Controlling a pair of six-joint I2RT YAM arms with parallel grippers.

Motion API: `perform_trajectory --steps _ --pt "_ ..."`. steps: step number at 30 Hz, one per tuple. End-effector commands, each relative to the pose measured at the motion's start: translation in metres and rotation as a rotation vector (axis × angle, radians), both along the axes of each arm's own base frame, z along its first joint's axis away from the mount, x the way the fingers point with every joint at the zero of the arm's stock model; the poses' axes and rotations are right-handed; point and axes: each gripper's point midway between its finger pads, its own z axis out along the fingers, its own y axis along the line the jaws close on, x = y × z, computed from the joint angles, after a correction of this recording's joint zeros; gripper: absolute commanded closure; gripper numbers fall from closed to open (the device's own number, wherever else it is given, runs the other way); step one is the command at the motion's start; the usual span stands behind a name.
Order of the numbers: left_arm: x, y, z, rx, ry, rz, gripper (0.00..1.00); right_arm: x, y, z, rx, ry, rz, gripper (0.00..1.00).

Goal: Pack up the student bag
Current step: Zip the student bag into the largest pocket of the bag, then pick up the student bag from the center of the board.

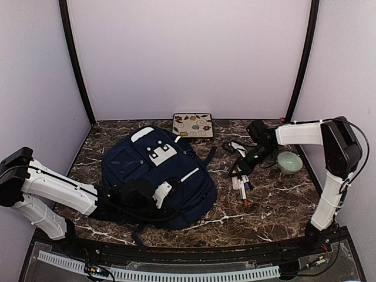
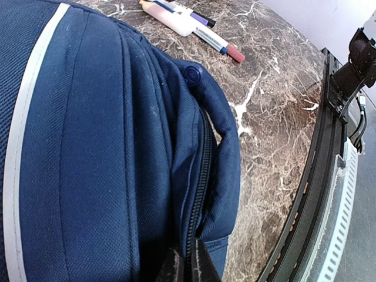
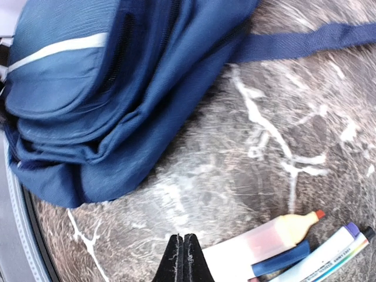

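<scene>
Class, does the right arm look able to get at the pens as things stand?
Probably yes: the right gripper hangs shut right beside the pens, nothing lies between them, though it must open first.

Between the student bag (image 1: 155,170) at left and bowl (image 1: 289,162) at right lie markers (image 1: 242,189).

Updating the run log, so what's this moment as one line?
left claw: shut on student bag | right claw: shut, empty, near markers | markers: outside bag

Bare table (image 1: 226,207) strip runs between student bag (image 1: 155,176) and markers (image 1: 242,189); a bowl (image 1: 289,162), maybe clutter (image 1: 236,147), blocks the right
</scene>
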Motion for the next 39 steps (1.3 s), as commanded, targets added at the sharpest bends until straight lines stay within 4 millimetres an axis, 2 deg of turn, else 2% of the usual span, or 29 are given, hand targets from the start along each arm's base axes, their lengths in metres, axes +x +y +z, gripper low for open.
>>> perform_trajectory --steps 1,3,4,5,7,9,10,13,17,24,28,31,35,38,39 --pt "-0.003 0.023 -0.013 0.084 0.015 0.032 0.95 -0.021 0.010 0.022 0.086 -0.044 0.117 1.00" --pt "-0.005 0.018 -0.005 0.063 -0.012 0.008 0.74 -0.029 0.019 0.030 0.107 -0.055 0.141 0.93" --pt "-0.005 0.013 0.001 0.048 -0.030 -0.009 0.66 -0.035 0.025 0.034 0.113 -0.062 0.161 0.89" --pt "-0.006 0.008 0.007 0.030 -0.047 -0.029 0.62 -0.046 0.027 0.030 0.105 -0.046 0.179 0.84" --pt "-0.005 -0.004 0.019 0.002 -0.081 -0.061 0.56 -0.061 0.037 0.028 0.088 -0.029 0.218 0.74" --pt "0.001 -0.018 0.028 -0.006 -0.115 -0.081 0.52 -0.075 0.046 0.024 0.076 0.004 0.249 0.72" --pt "0.004 -0.024 0.030 0.003 -0.129 -0.089 0.51 -0.075 0.054 0.028 0.081 0.003 0.256 0.71" --pt "0.014 -0.039 0.020 0.084 -0.153 -0.109 0.49 -0.083 0.066 0.027 0.080 0.036 0.276 0.66" --pt "0.026 -0.050 0.006 0.167 -0.174 -0.101 0.48 -0.092 0.073 0.027 0.085 0.083 0.283 0.66" --pt "0.032 -0.057 -0.008 0.240 -0.178 -0.118 0.59 -0.092 0.072 0.029 0.087 0.077 0.265 0.66" --pt "0.031 -0.056 -0.011 0.250 -0.176 -0.119 0.85 -0.092 0.073 0.030 0.092 0.087 0.258 0.66" --pt "0.035 -0.054 -0.005 0.245 -0.190 -0.096 0.96 -0.092 0.074 0.035 0.098 0.085 0.260 0.67" --pt "0.040 -0.057 0.020 0.149 -0.230 -0.059 1.00 -0.092 0.076 0.047 0.123 0.072 0.275 0.67" --pt "0.038 -0.063 0.054 -0.013 -0.273 -0.053 1.00 -0.097 0.077 0.052 0.157 0.068 0.291 0.67" --pt "0.036 -0.066 0.073 -0.094 -0.297 -0.051 1.00 -0.096 0.078 0.049 0.160 0.058 0.285 0.67"
